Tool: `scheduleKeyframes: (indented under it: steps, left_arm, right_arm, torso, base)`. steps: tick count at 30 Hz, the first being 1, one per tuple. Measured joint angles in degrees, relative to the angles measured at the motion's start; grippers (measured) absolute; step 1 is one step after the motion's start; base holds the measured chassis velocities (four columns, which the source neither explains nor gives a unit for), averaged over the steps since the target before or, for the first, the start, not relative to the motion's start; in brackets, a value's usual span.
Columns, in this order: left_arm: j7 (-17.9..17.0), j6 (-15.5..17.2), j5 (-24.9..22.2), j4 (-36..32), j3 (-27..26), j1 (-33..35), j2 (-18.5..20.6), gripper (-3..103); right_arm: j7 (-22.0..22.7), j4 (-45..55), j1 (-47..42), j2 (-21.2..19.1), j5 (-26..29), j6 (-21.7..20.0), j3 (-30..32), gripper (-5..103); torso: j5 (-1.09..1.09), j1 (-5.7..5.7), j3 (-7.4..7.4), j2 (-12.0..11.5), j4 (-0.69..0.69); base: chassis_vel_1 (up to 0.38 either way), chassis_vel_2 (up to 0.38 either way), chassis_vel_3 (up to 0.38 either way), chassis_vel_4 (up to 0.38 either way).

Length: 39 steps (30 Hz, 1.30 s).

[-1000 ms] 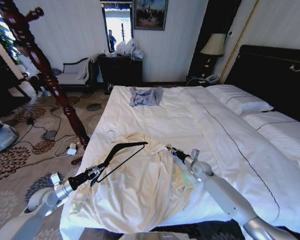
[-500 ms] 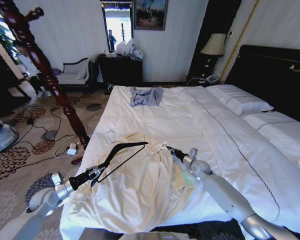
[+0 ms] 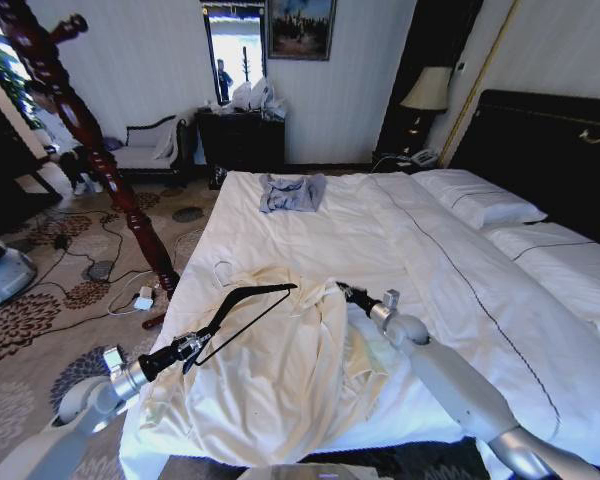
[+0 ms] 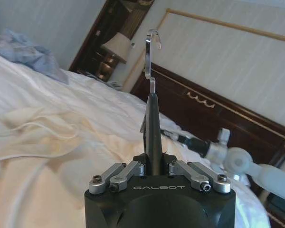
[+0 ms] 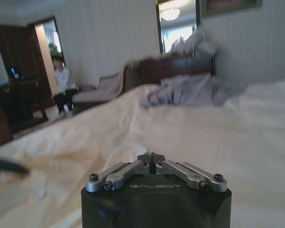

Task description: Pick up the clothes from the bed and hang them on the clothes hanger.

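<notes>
The cream clothes (image 3: 280, 370) lie crumpled on the near part of the white bed (image 3: 310, 230). My left gripper (image 3: 187, 349) grips a black coat hanger (image 3: 245, 305) held just above the garment's left side; its metal hook (image 4: 152, 52) points away from the wrist. My right gripper (image 3: 342, 291) hovers low at the garment's far right edge with its fingers (image 5: 145, 158) shut on the edge of the cloth. The cream cloth (image 5: 47, 180) lies just below and beside it. The tall red-brown wooden clothes hanger (image 3: 90, 140) stands on the floor left of the bed.
A small grey-blue garment (image 3: 291, 192) lies far up the bed. Pillows (image 3: 480, 200) and the dark headboard (image 3: 550, 140) are at the right. Cables and a power strip (image 3: 140, 298) lie on the carpet by the stand's foot. A dresser (image 3: 242, 138) stands at the back wall.
My right gripper has risen higher above the bed and closed its fingers. The left gripper and its black hanger have stayed still.
</notes>
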Motion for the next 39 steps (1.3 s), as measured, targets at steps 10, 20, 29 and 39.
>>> scheduleKeyframes:
  steps: [10,20,29,39]
  left_arm:
    - [0.79,0.07,0.80,-2.36,2.75,0.57,-0.46,17]
    - [0.62,0.06,1.07,1.59,6.65,-4.01,-3.40,17]
    - [-1.04,0.54,0.10,6.54,13.04,-15.27,-10.02,17]
    - [-1.52,0.66,0.75,9.96,19.37,-20.02,-10.84,17]
  right_arm:
    - [1.77,5.31,2.21,-1.09,2.71,1.84,1.69,1]
    - [1.01,16.87,-1.99,-4.05,7.22,5.26,3.33,1]
    - [0.21,24.64,-5.29,-4.32,8.26,9.68,0.46,1]
    - [-1.99,25.89,-3.21,-4.32,9.48,14.05,-1.96,1]
  torso:
    - [0.01,0.00,0.00,0.00,0.00]
    - [0.00,0.00,-0.01,0.00,-0.01]
    - [0.00,0.00,-0.01,0.00,-0.02]
    - [0.00,0.00,0.00,0.00,0.01]
  base:
    - [0.000,0.000,0.000,0.000]
    - [0.000,0.000,0.000,0.000]
    - [0.000,0.000,0.000,0.000]
    - [0.000,0.000,0.000,0.000]
